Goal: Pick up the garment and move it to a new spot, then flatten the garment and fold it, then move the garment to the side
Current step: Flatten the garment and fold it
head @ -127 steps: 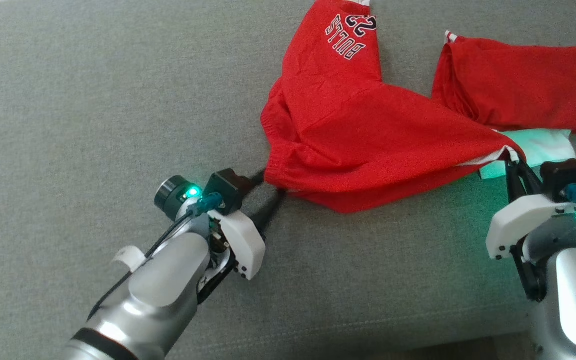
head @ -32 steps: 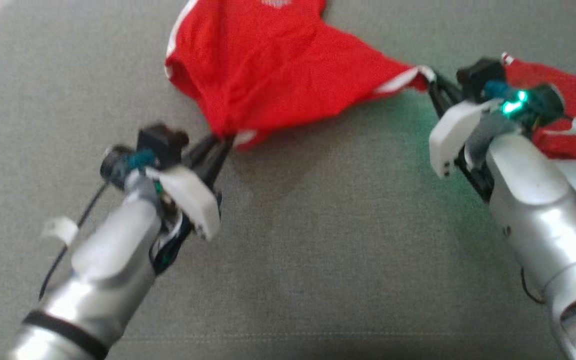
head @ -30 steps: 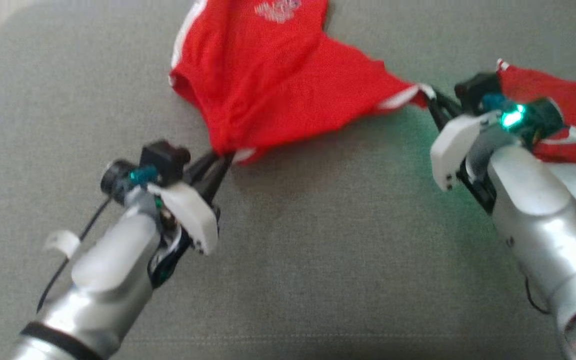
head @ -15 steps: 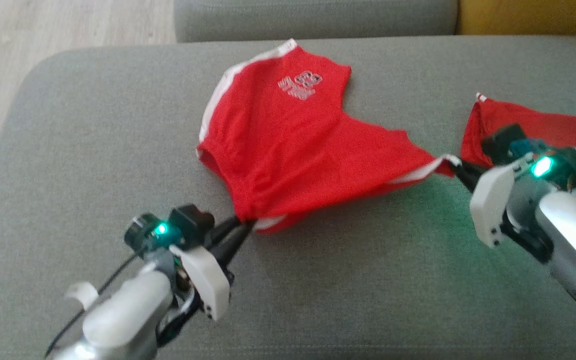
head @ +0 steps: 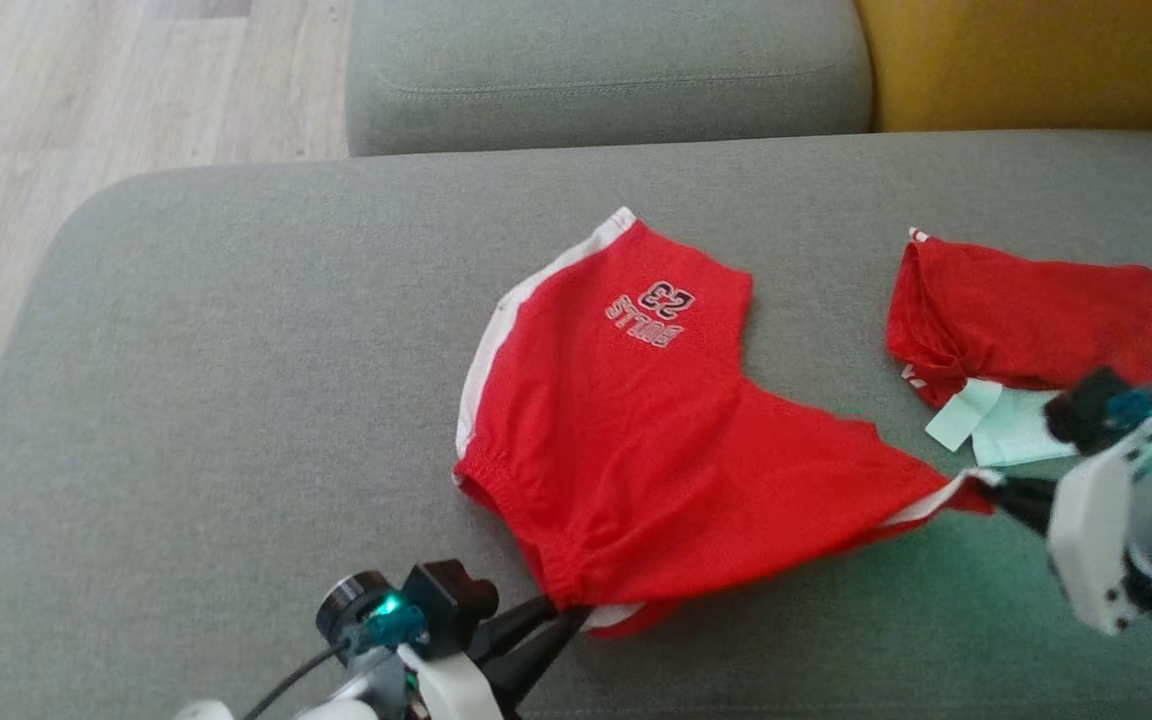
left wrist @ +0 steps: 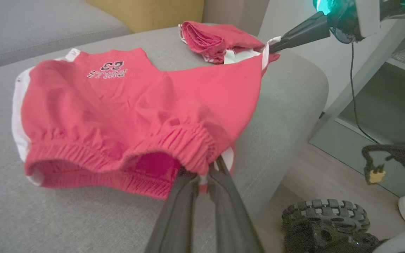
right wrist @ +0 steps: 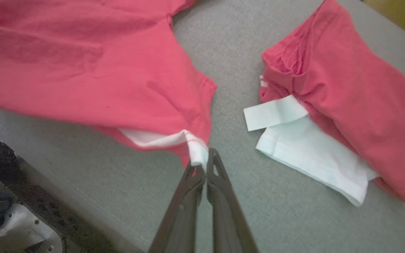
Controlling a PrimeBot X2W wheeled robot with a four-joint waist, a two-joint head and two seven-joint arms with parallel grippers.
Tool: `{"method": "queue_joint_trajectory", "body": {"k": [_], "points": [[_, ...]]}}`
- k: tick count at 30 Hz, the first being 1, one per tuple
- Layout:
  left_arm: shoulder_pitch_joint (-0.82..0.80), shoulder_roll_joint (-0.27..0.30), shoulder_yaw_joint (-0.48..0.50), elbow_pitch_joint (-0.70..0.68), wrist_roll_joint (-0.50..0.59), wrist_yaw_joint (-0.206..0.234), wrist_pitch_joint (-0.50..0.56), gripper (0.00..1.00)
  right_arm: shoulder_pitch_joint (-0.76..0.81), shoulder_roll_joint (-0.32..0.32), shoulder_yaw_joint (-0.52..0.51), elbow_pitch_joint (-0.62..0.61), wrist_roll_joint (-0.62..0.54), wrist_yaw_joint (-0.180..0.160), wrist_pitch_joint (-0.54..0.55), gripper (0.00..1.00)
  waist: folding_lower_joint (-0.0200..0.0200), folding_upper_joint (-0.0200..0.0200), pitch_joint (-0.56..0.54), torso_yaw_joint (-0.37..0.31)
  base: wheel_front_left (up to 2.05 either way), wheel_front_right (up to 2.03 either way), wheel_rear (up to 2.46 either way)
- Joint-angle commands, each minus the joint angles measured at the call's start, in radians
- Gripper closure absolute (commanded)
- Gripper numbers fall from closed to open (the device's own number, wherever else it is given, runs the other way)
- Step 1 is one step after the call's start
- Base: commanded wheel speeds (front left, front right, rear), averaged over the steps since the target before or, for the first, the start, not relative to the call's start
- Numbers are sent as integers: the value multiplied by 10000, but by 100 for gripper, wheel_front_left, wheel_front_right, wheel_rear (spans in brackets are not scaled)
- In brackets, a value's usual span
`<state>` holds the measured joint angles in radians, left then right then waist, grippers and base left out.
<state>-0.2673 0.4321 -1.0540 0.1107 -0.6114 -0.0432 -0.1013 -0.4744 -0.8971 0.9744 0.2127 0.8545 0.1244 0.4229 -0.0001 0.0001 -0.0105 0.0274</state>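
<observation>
- Head view: the red shorts [head: 656, 450] lie spread on the grey sofa seat [head: 236, 350]. The printed leg points away from the robot and the waistband is nearest it.
- Left wrist view: the left gripper [left wrist: 204, 174] is pinched almost together on a gathered corner of the elastic waistband. Only a thin fold of cloth parts its fingers.
- Right wrist view: the right gripper [right wrist: 205, 160] is fully closed on the white-trimmed hem corner of the other leg. It holds that corner raised off the seat.
- Head view: the cloth between the two held corners is drawn out along the near edge of the shorts.
- A folded red garment [head: 1026, 320] lies apart from the shorts on the robot's right, with a white cloth [head: 1001, 437] touching its near edge.
- A wooden floor [head: 86, 120] shows beyond the seat's left end.
</observation>
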Motion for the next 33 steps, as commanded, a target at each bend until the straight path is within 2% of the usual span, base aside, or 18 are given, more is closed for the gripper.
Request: {"method": "queue_joint_trajectory", "body": {"k": [1, 6, 14, 22, 33], "points": [[-492, 290, 488, -424, -49, 100, -30, 100, -170, -463, -402, -338, 51, 63, -38, 100, 1, -1, 77, 64, 0, 0, 0], [-709, 381, 936, -937, -171, 463, -83, 100, -374, -562, -1245, -823, -236, 63, 96, 100, 1, -1, 373, 434, 0, 0, 0], [-1321, 180, 1365, -961, -371, 511, -176, 100, -1676, 123, -1634, -552, -1370, 63, 463, 100, 1, -1, 1006, 1301, 0, 0, 0], [-2356, -480, 1738, -109, -645, 193, -439, 100, -3767, 915, -1139, 600, -2092, 63, 369, 100, 1, -1, 2095, 2219, 0, 0, 0], [-3751, -1441, 1872, 1900, -722, -357, -952, 100, -6527, 1643, 465, 2463, -2720, 63, -185, 100, 1, -1, 3349, 3060, 0, 0, 0]]}}
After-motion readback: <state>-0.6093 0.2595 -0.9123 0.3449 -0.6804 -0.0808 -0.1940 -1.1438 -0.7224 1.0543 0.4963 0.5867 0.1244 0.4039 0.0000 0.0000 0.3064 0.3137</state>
